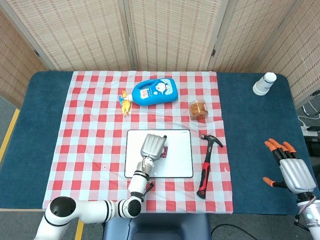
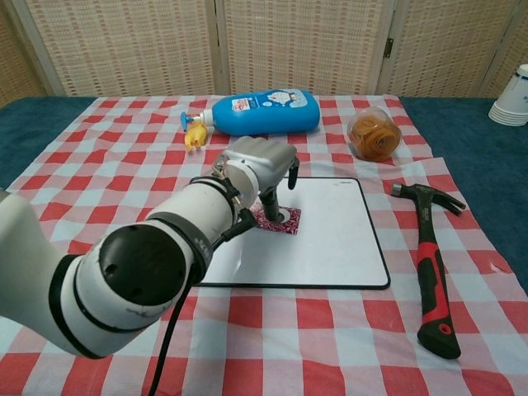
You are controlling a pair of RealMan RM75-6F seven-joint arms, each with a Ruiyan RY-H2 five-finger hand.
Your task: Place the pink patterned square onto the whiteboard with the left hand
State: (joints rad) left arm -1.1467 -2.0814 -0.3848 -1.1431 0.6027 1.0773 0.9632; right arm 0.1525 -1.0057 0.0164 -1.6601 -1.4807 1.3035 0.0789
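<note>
The pink patterned square [image 2: 286,220] lies flat near the middle of the whiteboard [image 2: 338,239]. My left hand [image 2: 260,165] hovers right over it, fingers pointing down and apart; one fingertip [image 2: 271,206] touches the square, and the others stand clear of it. From the head view the left hand [image 1: 152,146] hides most of the square [image 1: 165,151], which sits on the whiteboard [image 1: 180,162]. My right hand [image 1: 292,172] hangs far to the right over the blue table, fingers spread and holding nothing.
A red-handled hammer [image 2: 431,264] lies just right of the whiteboard. Behind the board are a blue bottle [image 2: 264,112], a small yellow toy [image 2: 195,134] and a jar of orange pieces [image 2: 374,134]. White cups [image 1: 264,83] stand at the far right corner.
</note>
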